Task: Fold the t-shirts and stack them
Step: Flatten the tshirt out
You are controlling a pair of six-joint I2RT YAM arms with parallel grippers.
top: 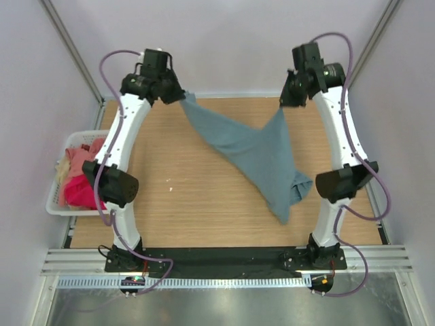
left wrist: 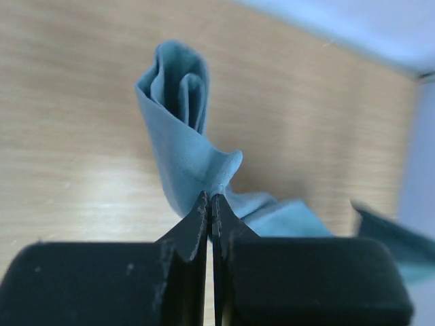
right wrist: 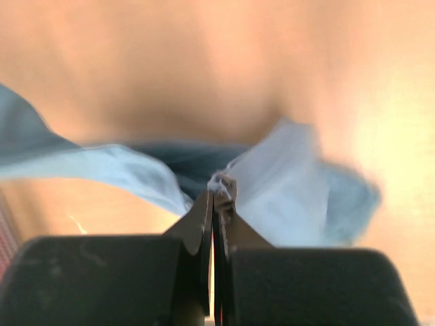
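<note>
The grey-teal t-shirt (top: 255, 153) hangs in the air, stretched between both grippers at the far side of the table, and sags in a point toward the near right. My left gripper (top: 182, 96) is shut on its left corner; in the left wrist view the gripper (left wrist: 210, 198) pinches the cloth (left wrist: 180, 129). My right gripper (top: 284, 102) is shut on the other corner; in the right wrist view the gripper (right wrist: 216, 193) pinches the blurred cloth (right wrist: 285, 183). Salmon pink and crimson-pink shirts (top: 80, 178) lie heaped in the basket at the left.
A white slotted basket (top: 57, 204) stands off the table's left edge. The wooden table (top: 183, 197) lies under the hanging shirt. Grey walls close in at the back and sides. A black strip and metal rail run along the near edge.
</note>
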